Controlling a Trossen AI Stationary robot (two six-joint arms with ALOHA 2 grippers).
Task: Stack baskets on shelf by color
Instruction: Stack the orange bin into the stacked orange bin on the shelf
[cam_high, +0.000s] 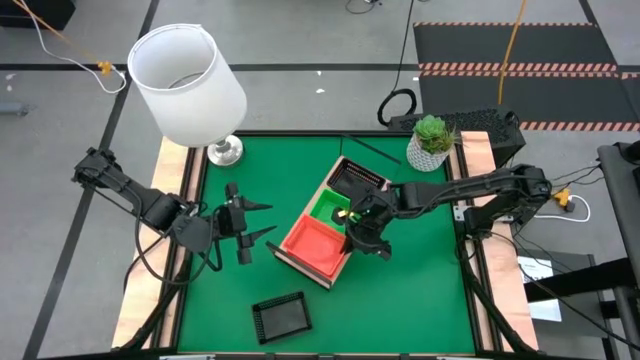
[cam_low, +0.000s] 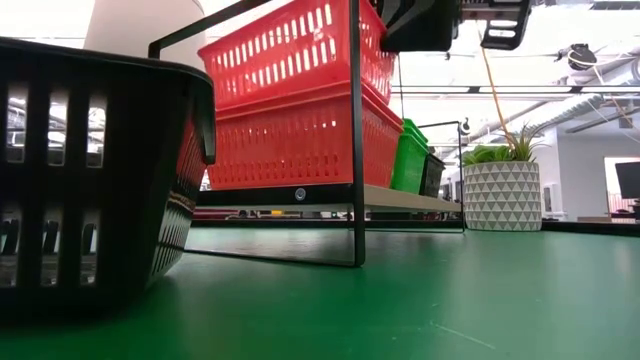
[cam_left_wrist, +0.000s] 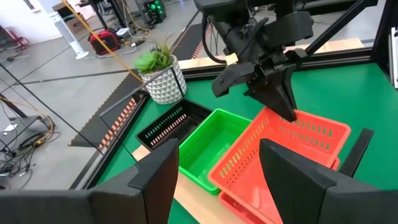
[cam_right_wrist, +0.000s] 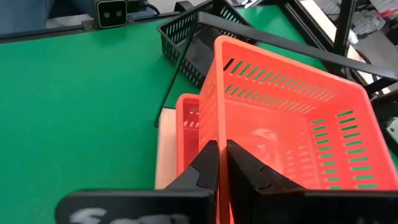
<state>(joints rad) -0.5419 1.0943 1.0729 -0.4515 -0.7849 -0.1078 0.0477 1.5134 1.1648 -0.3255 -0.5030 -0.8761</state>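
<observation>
Right gripper (cam_right_wrist: 221, 163) pinches the top orange basket's (cam_right_wrist: 292, 118) rim, tilted over the shelf (cam_high: 330, 268); both wrist cams show that. Left gripper (cam_high: 262, 220) spread open at 9 o'clock, loose black basket (cam_high: 280, 318) at 6.

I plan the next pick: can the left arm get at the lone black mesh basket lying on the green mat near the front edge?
Probably yes: the left claw is open and empty, and the black mesh plastic basket lies uncovered on the mat.

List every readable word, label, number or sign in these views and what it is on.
None can be read.
Pale marks on the right gripper's body, at the bottom edge of the right wrist view: cut off, unreadable.
Orange baskets, shelf and planter: no lettering visible.
</observation>
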